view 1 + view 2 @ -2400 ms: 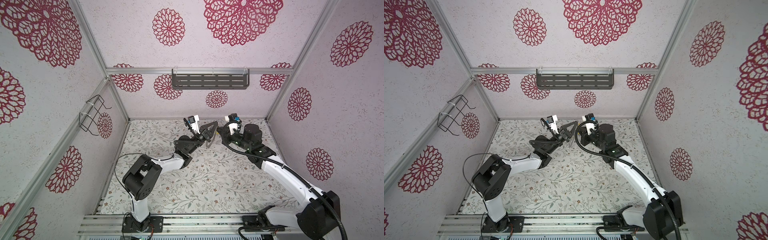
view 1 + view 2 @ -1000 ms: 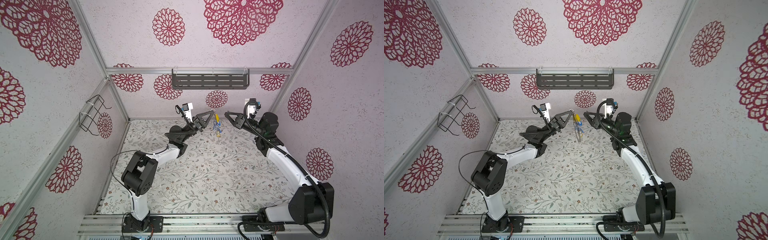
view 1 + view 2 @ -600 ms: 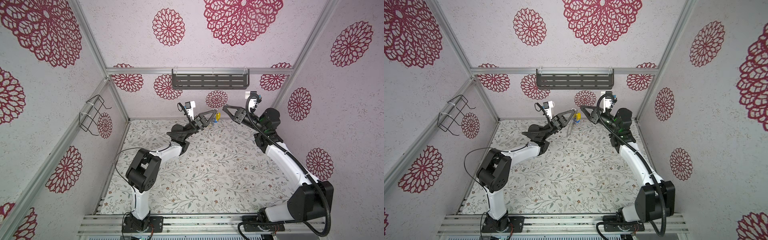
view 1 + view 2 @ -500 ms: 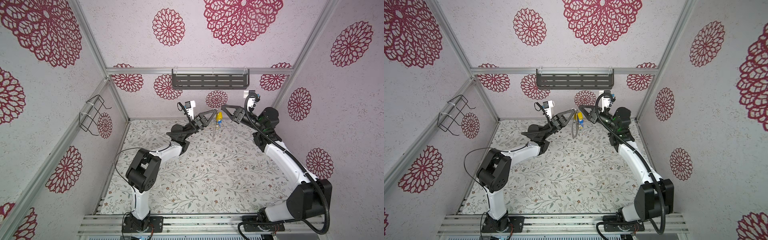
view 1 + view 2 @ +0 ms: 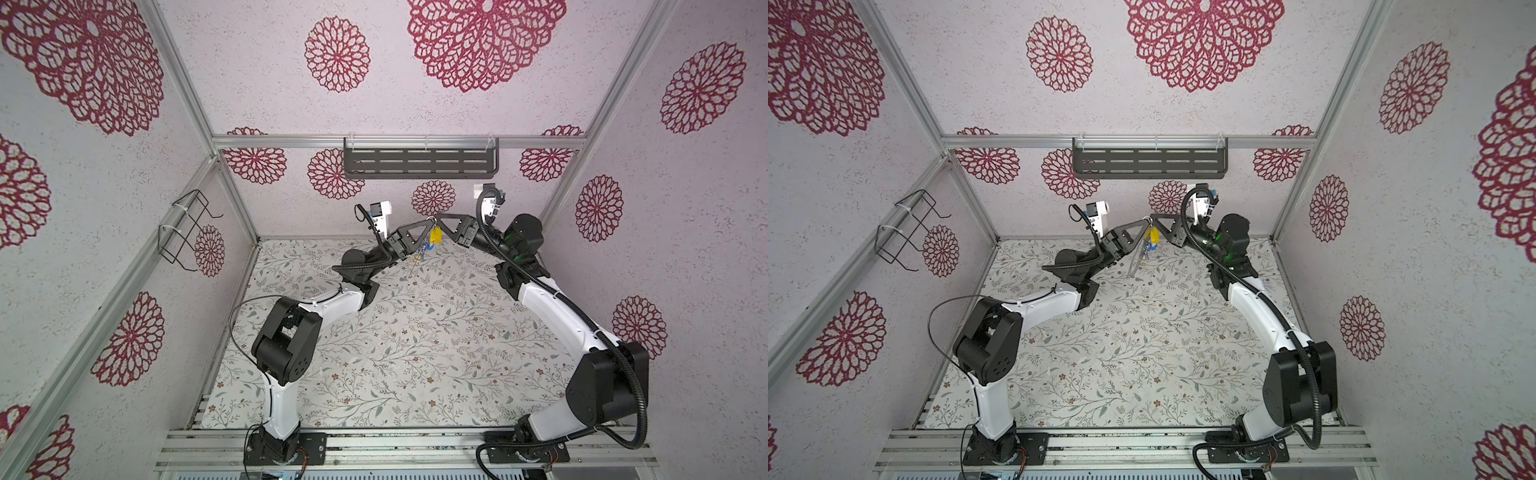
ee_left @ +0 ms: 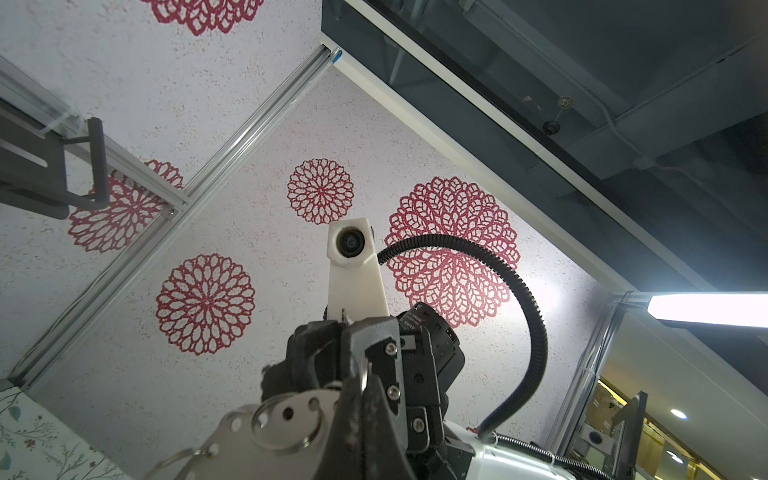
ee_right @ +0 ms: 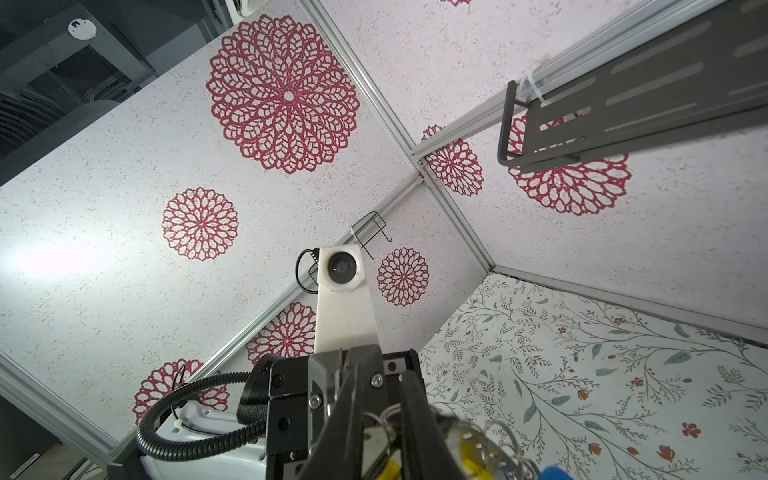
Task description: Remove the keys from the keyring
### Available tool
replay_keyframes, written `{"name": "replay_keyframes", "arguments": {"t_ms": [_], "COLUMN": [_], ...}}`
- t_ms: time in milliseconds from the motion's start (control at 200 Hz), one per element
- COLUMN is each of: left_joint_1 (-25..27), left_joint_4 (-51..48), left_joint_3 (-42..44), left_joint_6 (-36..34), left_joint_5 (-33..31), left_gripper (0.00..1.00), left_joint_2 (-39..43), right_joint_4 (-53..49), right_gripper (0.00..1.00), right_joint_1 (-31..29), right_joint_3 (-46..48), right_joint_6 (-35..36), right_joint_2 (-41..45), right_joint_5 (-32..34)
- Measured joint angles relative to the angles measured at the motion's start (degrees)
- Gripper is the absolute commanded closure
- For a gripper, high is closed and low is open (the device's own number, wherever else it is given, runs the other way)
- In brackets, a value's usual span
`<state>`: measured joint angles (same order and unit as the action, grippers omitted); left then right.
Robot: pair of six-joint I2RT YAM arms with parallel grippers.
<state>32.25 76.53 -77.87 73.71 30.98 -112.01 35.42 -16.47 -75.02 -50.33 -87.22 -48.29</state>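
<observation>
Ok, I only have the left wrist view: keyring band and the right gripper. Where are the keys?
Observer: The keys hang just below where the left gripper and right gripper meet.
Operator: Touching the table?
Observer: No, they hang clear of the table in both top views.
Operator: Is the right gripper on one?
Observer: In the right wrist view a yellow key sits between its fingers; grip unclear.

Just the booth itself, nothing fancy

Leafy floral mat [image 5: 415,353] on the floor, pale walls stamped with red flower medallions [image 5: 337,54], a dark slotted shelf [image 5: 419,163] up on the back wall, a black wire rack [image 5: 189,230] on the left wall, aluminium rails [image 5: 395,434] along the front, and a bright strip light [image 6: 706,307] in the left wrist view.
</observation>
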Motion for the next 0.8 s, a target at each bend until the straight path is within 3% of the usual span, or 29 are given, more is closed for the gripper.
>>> {"name": "replay_keyframes", "arguments": {"t_ms": [310, 625, 801], "left_joint_1": [-0.4, -1.1, -1.0], "left_joint_4": [0.0, -0.7, -2.0], "left_joint_3": [0.0, 0.0, 0.0], "left_joint_6": [-0.4, -2.0, -3.1], "left_joint_5": [0.2, -0.5, -0.4], "left_gripper": [1.0, 1.0, 1.0], "left_joint_2": [0.0, 0.0, 0.0], "right_joint_4": [2.8, -9.5, -18.7], "right_gripper": [0.97, 0.99, 0.97], "right_joint_1": [-0.7, -3.0, -0.1], "right_joint_3": [5.3, 5.8, 5.7], "right_joint_6": [-0.6, 7.3, 12.3], "right_joint_2": [2.6, 5.3, 9.0], "right_joint_5": [2.5, 4.7, 8.1]}}
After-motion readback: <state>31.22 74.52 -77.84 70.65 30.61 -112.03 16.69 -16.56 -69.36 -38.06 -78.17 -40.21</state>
